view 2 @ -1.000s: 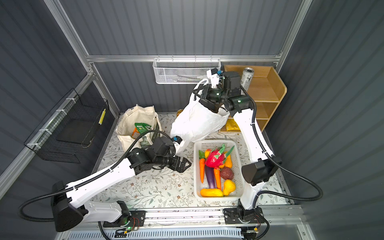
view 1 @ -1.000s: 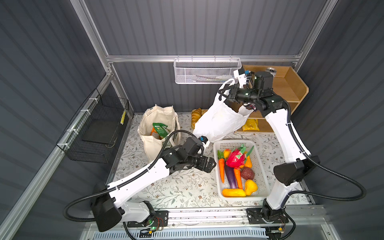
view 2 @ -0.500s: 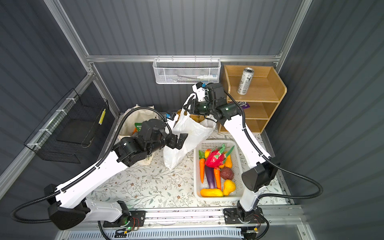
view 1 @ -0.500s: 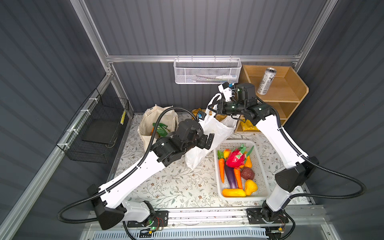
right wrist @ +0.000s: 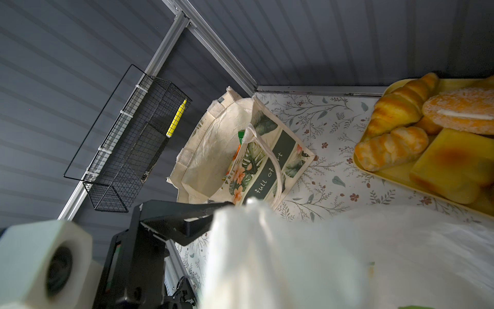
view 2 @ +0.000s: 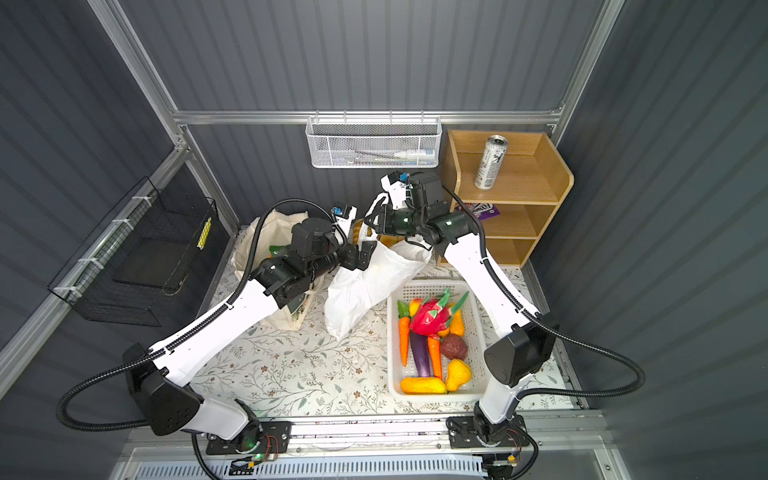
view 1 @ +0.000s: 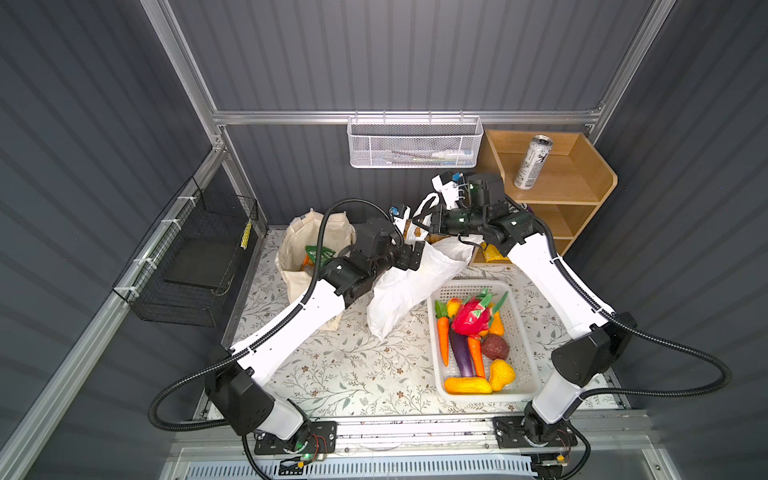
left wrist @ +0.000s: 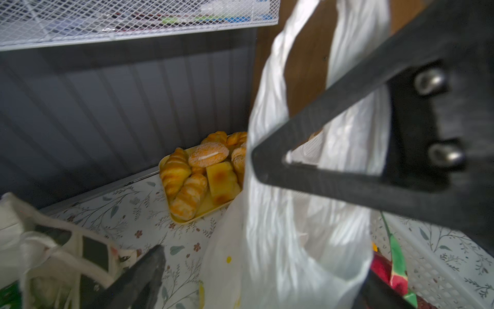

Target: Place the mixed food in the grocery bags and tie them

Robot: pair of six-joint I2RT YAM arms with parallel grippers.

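Observation:
My right gripper (view 1: 428, 220) is shut on the handles of the white plastic bag (view 1: 411, 286) and holds it up; the bag's bottom reaches the tablecloth. At the bag's upper side, my left gripper (view 1: 417, 255) stands open, and in the left wrist view the bag (left wrist: 294, 227) hangs between its fingers (left wrist: 144, 275). The cream canvas tote (view 1: 307, 249) stands at the back left with a green packet (view 1: 318, 251) inside. The silver drink can (view 1: 532, 162) stands on the top shelf. The purple eggplant (view 1: 460, 353) lies in the basket. The bag (right wrist: 294, 254) hides my right jaws in the right wrist view.
The white perforated basket (view 1: 521, 332) at the right holds a dragon fruit, carrots and other toy produce. A yellow tray of bread (left wrist: 187, 216) sits behind the bag. A wooden shelf unit (view 1: 582, 195) stands back right; a mesh basket (view 1: 415, 145) and a black wire basket (view 1: 195, 266) hang on the walls.
My right arm has brought the plastic bag down and leftward from up beside the shelf, uncovering the can. My left arm has risen to the bag's upper side.

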